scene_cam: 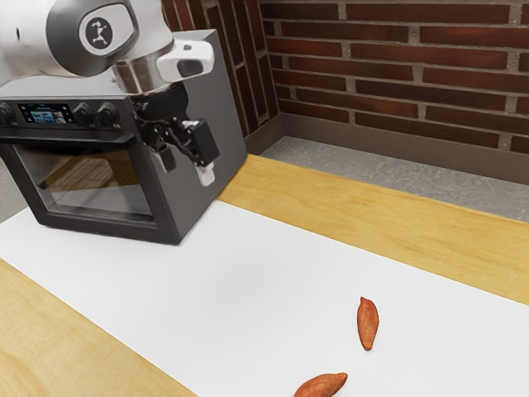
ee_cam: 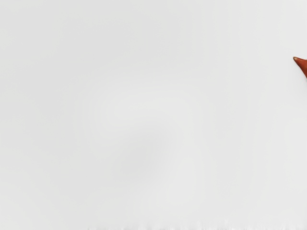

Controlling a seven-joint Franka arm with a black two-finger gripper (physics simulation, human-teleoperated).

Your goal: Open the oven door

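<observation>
While the table (scene_cam: 331,207) carries a long white mat (scene_cam: 240,289) with the oven (scene_cam: 202,107) at its end toward the exterior view's left, the oven's door (scene_cam: 95,219) looks shut, so I judge the step in hand to be the approach. My arm (scene_cam: 25,50) reaches across the oven's upper front, and my gripper (scene_cam: 188,166) hangs past the door's upright edge, seen against the oven's side, pointing down with its fingers (scene_cam: 208,142) apart and nothing between them. How near they stand to that side I cannot tell. The handle (scene_cam: 70,141) runs along the door's top, under the knobs (scene_cam: 107,114). Next I should bring the hand round in front of the door, turn it to meet the handle, close or hook on it, and pull outward, probably downward too. The oven's front corner stands in the way and could catch a finger; coming in too high might bump the knobs. Along the mat, one sweet potato (scene_cam: 368,323) lies nearer its far edge and another sweet potato (scene_cam: 321,385) closer to its near edge, both well apart from the oven and unlikely to hinder the door.
</observation>
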